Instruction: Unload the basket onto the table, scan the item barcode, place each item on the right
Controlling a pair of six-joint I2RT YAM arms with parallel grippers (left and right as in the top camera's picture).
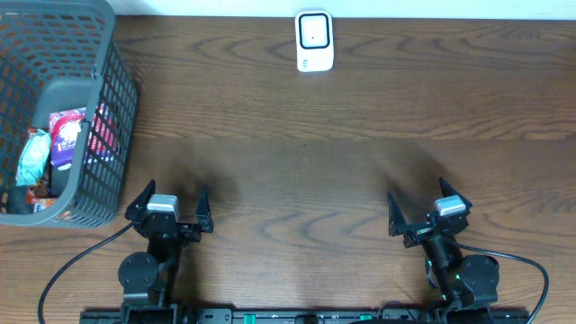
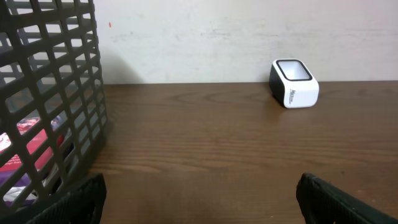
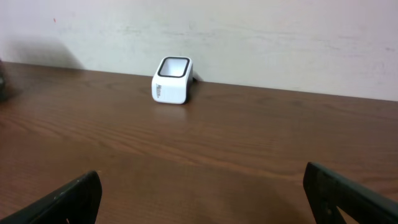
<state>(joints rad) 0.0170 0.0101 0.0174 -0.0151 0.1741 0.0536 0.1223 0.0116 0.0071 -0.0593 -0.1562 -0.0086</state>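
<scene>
Left gripper (image 1: 173, 202): jaws spread wide, nothing between them, touching nothing. Right gripper (image 1: 423, 207): same, fully spread and empty.

Arms: two, both folded back at the near edge of the brown wood-grain table (image 1: 297, 162), left at 7 o'clock, right at 5 o'clock. Both wrists are level, fingers aimed toward 12 o'clock.

Count:
- One white box-shaped barcode scanner with a pale, dark-framed window (image 1: 314, 40), at 12 o'clock by the far edge, well apart from both grippers.
- One dark grey plastic mesh basket (image 1: 112, 117), at 9–10 o'clock, just beyond the left gripper.
- Colourful snack packets (image 1: 63, 135) lie inside the basket: at least four (teal, purple, pink, orange). Exact number cannot be told through the mesh.
</scene>
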